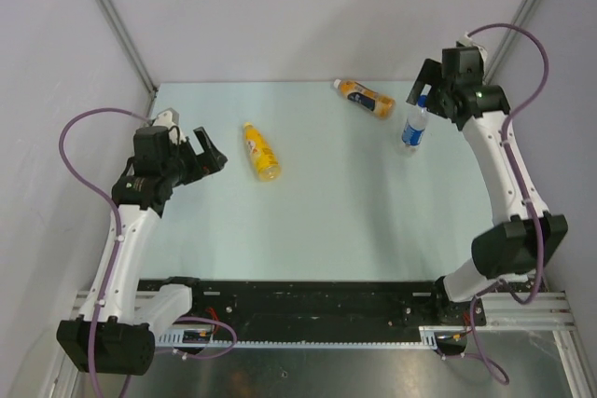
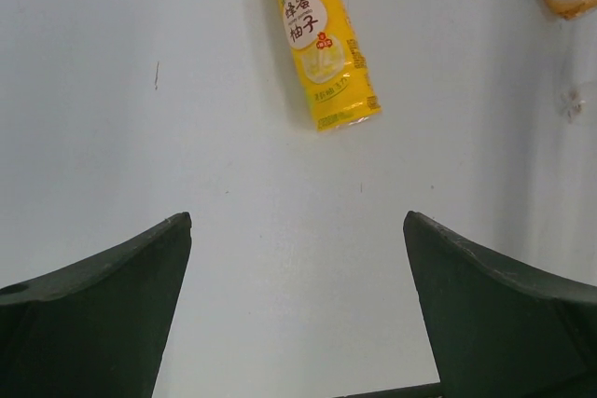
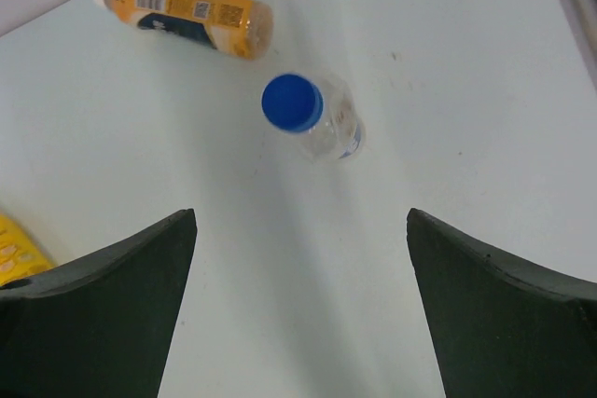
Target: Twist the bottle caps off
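Since no cap is off yet, stage: approach, by my judgement; nothing is gripped.
Right gripper: jaws spread wide, empty, hanging above the clear bottle.
Clear bottle: upright at the far right of the table; its blue cap faces up, ahead of the fingers and about on their midline.
Key relation: long axis vertical and the right arm nearer, so I judge a straight descent onto the cap fits.
Left gripper: spread, empty, well apart from the yellow bottle, which lies flat to its right.
Orange bottle: lying flat at the far edge, white cap pointing left.
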You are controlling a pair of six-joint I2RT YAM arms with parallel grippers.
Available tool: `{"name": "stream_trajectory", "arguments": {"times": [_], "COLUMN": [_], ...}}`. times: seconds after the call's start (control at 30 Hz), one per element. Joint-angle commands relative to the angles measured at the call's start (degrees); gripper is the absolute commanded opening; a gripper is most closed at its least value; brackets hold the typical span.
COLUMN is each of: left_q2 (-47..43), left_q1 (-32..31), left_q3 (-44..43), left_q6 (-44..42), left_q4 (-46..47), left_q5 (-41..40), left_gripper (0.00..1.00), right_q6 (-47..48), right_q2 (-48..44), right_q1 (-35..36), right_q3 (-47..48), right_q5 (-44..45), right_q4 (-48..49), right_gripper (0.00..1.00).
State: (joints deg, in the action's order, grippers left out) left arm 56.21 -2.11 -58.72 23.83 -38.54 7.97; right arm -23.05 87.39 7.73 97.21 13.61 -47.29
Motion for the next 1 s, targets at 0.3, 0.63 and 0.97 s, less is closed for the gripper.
{"name": "stream_trajectory", "arguments": {"times": [0.3, 0.63, 0.97], "left_q2": [3.28, 5.26, 3.63], "left_q1": [0.44, 0.39, 0.35], "left_q3": [-0.95, 1.54, 0.32], "left_q6": [-0.36, -3.82, -6.71], "left_q4": [0.63, 1.64, 1.70], "left_q5": [3.66, 11.08, 13.35], "left_gripper": [0.99, 0.99, 0.99], "right_q6": [4.26, 5.72, 7.30], "right_q2": [16.84, 21.80, 21.04], "right_q1": [-0.15, -0.55, -1.16], "right_q3": [18.37, 18.82, 18.40], "right_q5": [2.10, 0.79, -0.37], "right_q4": [-6.98, -7.13, -8.39], "right_gripper": [0.90, 0.61, 0.07]}}
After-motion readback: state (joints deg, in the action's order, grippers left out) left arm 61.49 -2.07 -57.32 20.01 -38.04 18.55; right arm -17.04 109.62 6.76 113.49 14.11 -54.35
